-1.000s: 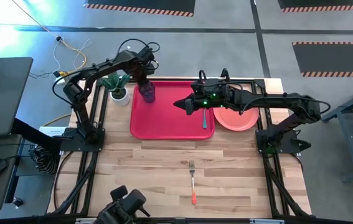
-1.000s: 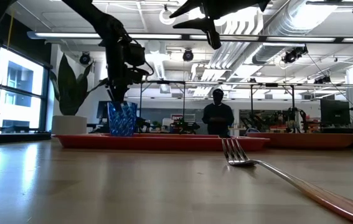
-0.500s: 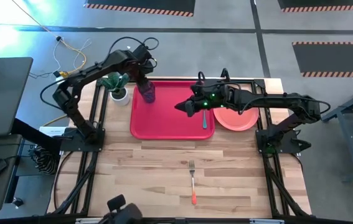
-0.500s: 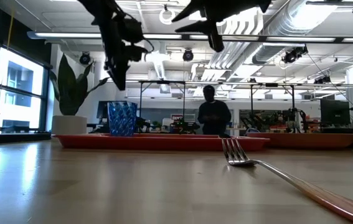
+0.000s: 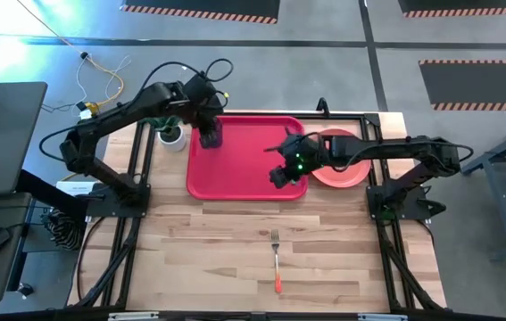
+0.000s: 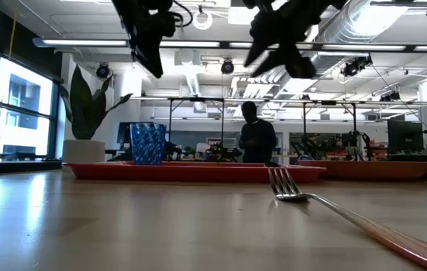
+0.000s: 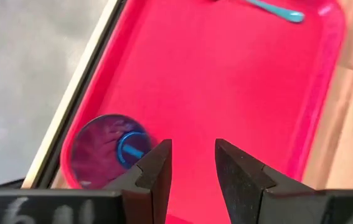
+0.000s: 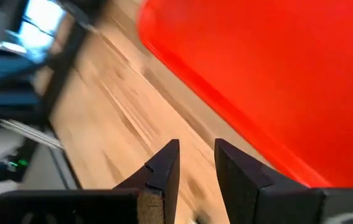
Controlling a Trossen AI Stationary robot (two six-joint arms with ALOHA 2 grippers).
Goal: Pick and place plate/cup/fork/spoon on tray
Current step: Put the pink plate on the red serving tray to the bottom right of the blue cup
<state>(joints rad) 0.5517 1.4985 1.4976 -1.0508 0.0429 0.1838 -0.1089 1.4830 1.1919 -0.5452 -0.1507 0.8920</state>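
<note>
The blue-purple cup [image 7: 104,149] stands upright on its base in the far left corner of the red tray [image 5: 244,156]; it also shows in the low view [image 6: 147,143]. My left gripper [image 7: 192,168] is open and empty, above the cup and apart from it. The teal-handled spoon [image 7: 276,11] lies on the tray's right part. My right gripper [image 5: 277,174] is open and empty over the tray's near right part, tipped down. The salmon plate [image 5: 342,171] lies on the table right of the tray. The orange-handled fork [image 5: 276,259] lies on the table near the front.
A white pot with a green plant [image 5: 170,132] stands just left of the tray, close to my left arm. Bare wooden tabletop [image 5: 235,241] lies between the tray and the fork. A person [image 6: 257,141] stands in the room beyond the table.
My left gripper has risen up and away from the cup; the cup stays standing on the tray. My right gripper has gone toward the table's near edge over the tray and tipped downward.
</note>
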